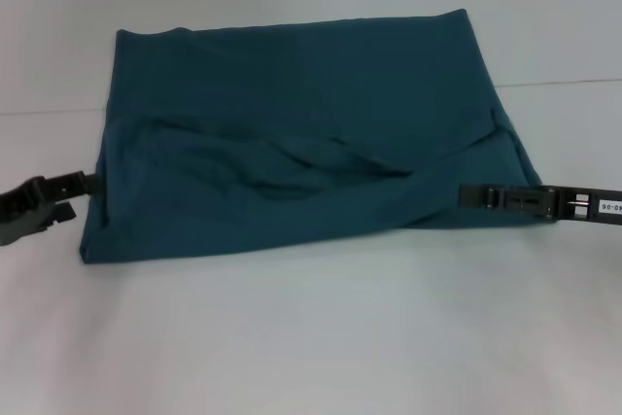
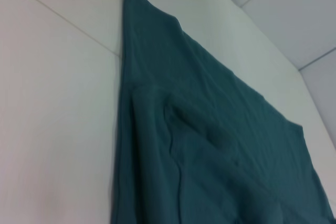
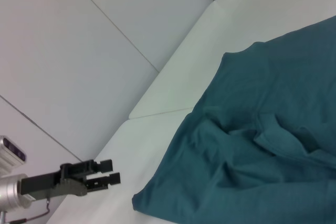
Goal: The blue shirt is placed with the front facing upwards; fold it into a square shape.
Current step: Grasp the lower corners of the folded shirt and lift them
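Observation:
The blue shirt (image 1: 292,94) lies folded on the white table (image 1: 311,337), plain teal side up, as a rough rectangle with a rumpled diagonal fold across its near half. No print or collar shows. My left gripper (image 1: 83,196) sits just off the shirt's left edge, low over the table. In the right wrist view the left gripper (image 3: 114,171) is open and empty, a short way from the cloth's corner. My right gripper (image 1: 466,197) reaches in level from the right, its tip over the shirt's right edge. The left wrist view shows the shirt (image 2: 210,145) and much bare table, and the right wrist view its wrinkled side (image 3: 262,171).
The white table surface (image 1: 544,36) has a thin seam line running across behind the shirt. Bare table surrounds the cloth on all sides. A silver arm segment (image 3: 10,192) shows at the edge of the right wrist view.

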### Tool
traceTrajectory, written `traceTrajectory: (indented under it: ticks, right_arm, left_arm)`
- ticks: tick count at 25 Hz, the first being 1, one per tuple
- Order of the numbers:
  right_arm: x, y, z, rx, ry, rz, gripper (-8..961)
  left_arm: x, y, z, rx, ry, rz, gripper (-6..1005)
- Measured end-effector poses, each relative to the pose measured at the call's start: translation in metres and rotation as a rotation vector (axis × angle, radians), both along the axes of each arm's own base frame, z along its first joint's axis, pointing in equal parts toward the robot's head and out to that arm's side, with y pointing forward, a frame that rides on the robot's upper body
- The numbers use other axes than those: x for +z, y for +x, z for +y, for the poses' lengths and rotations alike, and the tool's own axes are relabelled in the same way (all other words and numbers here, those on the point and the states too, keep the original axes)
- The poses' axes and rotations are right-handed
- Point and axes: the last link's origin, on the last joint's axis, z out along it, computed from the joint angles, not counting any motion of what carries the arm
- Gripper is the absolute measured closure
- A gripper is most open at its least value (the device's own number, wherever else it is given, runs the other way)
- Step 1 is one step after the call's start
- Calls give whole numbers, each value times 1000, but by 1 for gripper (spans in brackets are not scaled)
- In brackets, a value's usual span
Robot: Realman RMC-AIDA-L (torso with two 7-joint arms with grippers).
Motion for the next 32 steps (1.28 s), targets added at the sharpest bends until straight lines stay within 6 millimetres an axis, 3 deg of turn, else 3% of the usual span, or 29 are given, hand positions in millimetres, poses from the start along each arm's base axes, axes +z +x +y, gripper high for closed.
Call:
traceTrajectory:
  ticks: [13,32]
  right_arm:
    - [-1,-3,3,25,15,-5,63]
    - [0,5,-2,-9,29,19,65]
  left_arm:
    - [-29,-9,-2,1,-74,117,282]
    - [-43,-3,5,-21,-81,181,294]
